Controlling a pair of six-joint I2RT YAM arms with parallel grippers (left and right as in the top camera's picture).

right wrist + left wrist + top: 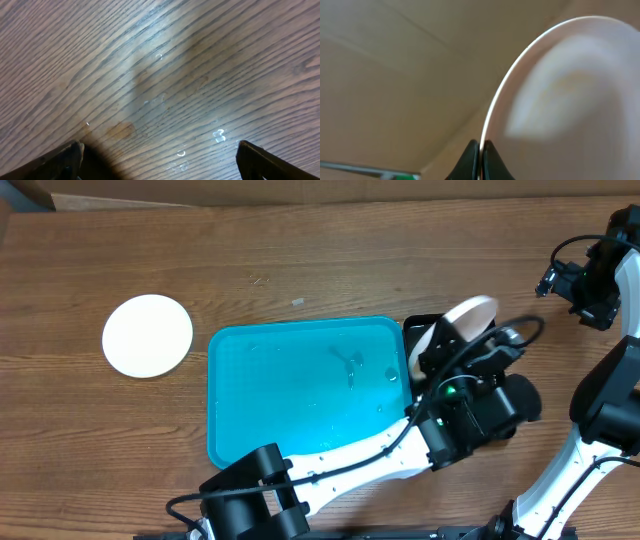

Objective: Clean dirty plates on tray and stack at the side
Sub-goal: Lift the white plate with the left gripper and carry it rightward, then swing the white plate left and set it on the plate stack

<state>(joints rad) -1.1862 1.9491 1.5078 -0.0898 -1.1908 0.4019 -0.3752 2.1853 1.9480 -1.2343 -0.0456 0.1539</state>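
left tool (481,152) is clamped on a tilted white plate (468,314) beside the teal tray (230,380), right tool (159,160) hangs wide apart over the surface (200,60)

One white plate (570,100) is pinched by its rim in the left end effector (480,150), tipped up on edge. The teal tray (290,380) sits flat just left of it, wet with droplets. Another pale plate (147,335) lies flat on the bench (300,260), well off left past the tray.

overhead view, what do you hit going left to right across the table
pale plate lying flat on the table → teal tray → tilted white plate held by the left gripper → right gripper
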